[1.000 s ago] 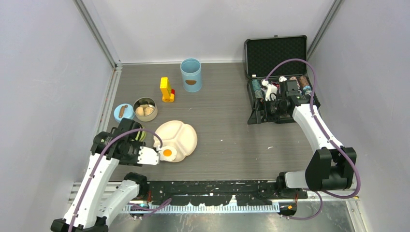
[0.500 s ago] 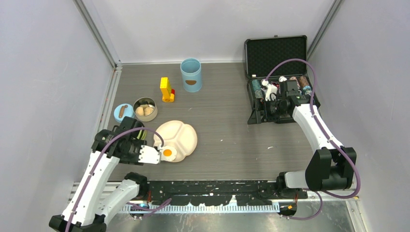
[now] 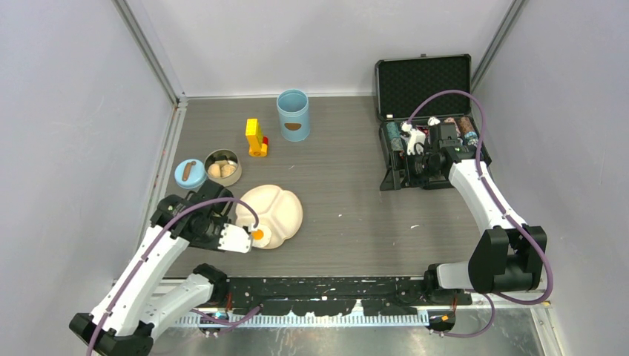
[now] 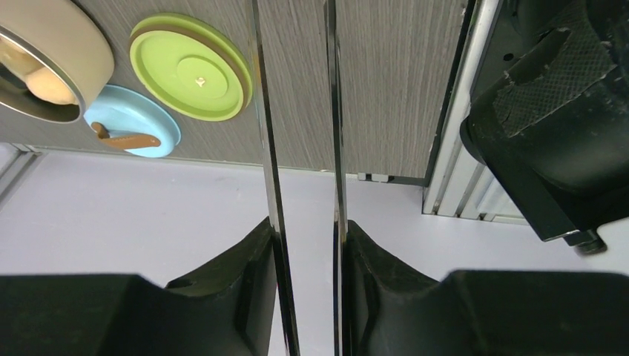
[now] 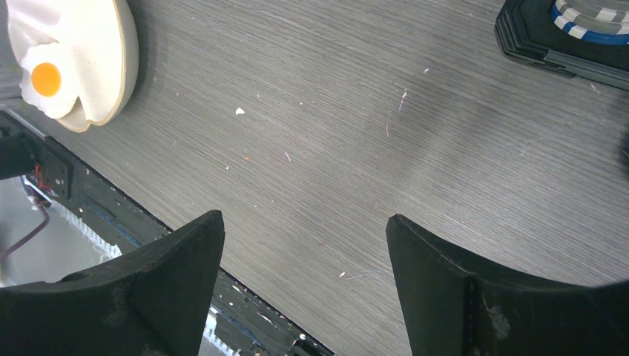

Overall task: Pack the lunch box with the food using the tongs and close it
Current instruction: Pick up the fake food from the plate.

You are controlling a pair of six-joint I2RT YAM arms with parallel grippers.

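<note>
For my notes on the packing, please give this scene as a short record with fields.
left gripper: shut on the tongs
right gripper: open, empty, near the black case
fried egg: on the cream plate's near edge
steel bowl: uncovered, beige food inside
green lid: flat on the table beside the blue lid
canister: open, at the back

R gripper (image 5: 304, 219) fingers spread wide over grey table (image 5: 334, 119). Top left: fried egg (image 5: 44, 78) on cream plate (image 5: 124, 59), nr its rim. Top right: black case (image 5: 541, 48) corner.
</note>
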